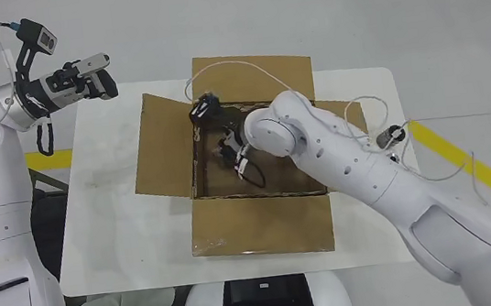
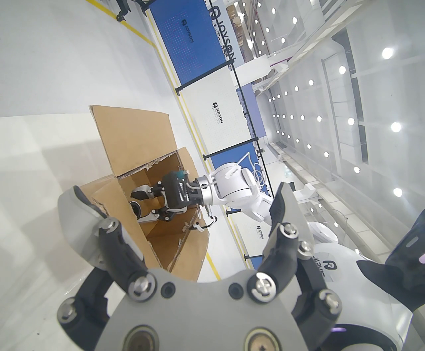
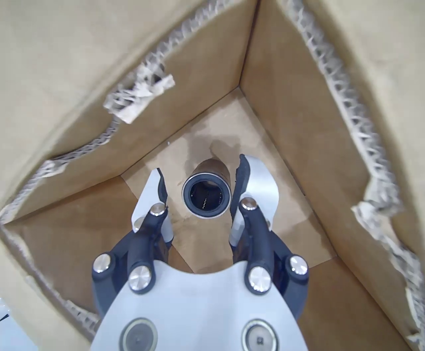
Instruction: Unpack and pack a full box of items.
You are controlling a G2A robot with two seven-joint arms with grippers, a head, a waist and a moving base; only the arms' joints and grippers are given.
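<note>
The open cardboard box (image 1: 263,220) sits on the desk (image 1: 116,224). Inside it, near the left wall, the right hand (image 3: 201,166) has its fingers apart on either side of a metal bearing sleeve (image 3: 206,196) on the box floor. An off-centre squeeze could roll the smooth sleeve away, and the torn cardboard edges might snag the wrist. The left hand (image 2: 179,192) hangs spread open at the far left.

We log the box (image 1: 263,217) standing mid-table (image 1: 107,227), flaps spread outward. The right gripper (image 3: 201,166) sits down inside it. A cylinder (image 3: 206,194) lies on the box floor between the fingers, possibly just clear of both. The left gripper (image 1: 109,75) hangs near the table's far left corner, well apart from the box.
</note>
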